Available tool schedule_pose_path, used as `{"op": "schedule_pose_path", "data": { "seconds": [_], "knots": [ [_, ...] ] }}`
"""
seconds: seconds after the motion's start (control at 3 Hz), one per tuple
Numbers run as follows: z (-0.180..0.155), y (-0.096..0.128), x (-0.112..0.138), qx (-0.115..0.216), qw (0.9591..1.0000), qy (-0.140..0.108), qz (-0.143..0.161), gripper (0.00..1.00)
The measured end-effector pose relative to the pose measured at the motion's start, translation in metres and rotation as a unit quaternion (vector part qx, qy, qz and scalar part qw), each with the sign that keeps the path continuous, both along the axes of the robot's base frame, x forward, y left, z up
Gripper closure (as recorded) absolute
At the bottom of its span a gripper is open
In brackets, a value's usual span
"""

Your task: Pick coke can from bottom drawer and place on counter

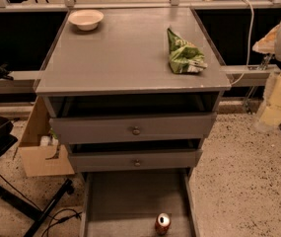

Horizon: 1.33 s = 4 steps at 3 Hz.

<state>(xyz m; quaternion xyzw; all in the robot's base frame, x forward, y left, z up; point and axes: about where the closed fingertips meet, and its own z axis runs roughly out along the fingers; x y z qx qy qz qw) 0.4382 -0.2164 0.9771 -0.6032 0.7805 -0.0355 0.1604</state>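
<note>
The coke can (pixel 162 223), red with a silver top, stands upright on the floor of the open bottom drawer (pixel 125 201), near its front right. The drawer is a wide, shallow grey tray pulled out below the cabinet. The counter (pixel 125 53) is the flat grey top of the cabinet. My gripper (pixel 280 100) shows as a pale shape at the right edge of the view, beside the cabinet. It is well above and to the right of the can and far from it.
A green chip bag (pixel 184 54) lies on the counter's right side and a white bowl (pixel 86 19) at its back left. Two grey drawers with round knobs (pixel 136 131) sit slightly open above the bottom drawer. A cardboard box (pixel 39 149) and a black stand (pixel 12 191) are to the left.
</note>
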Motion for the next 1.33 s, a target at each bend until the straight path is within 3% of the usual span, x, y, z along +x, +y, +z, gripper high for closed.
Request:
{"op": "schedule_pose_path", "data": {
  "seconds": [0.33, 0.67, 1.0, 1.33],
  "knots": [
    [0.0, 0.0, 0.0, 0.0, 1.0, 0.0, 0.0, 0.0],
    [-0.023, 0.006, 0.001, 0.039, 0.9992, 0.011, 0.005, 0.0],
    [-0.079, 0.022, -0.007, 0.115, 0.9927, 0.029, 0.025, 0.0],
    [-0.154, 0.05, -0.029, 0.213, 0.975, 0.035, 0.052, 0.0]
  ]
}}
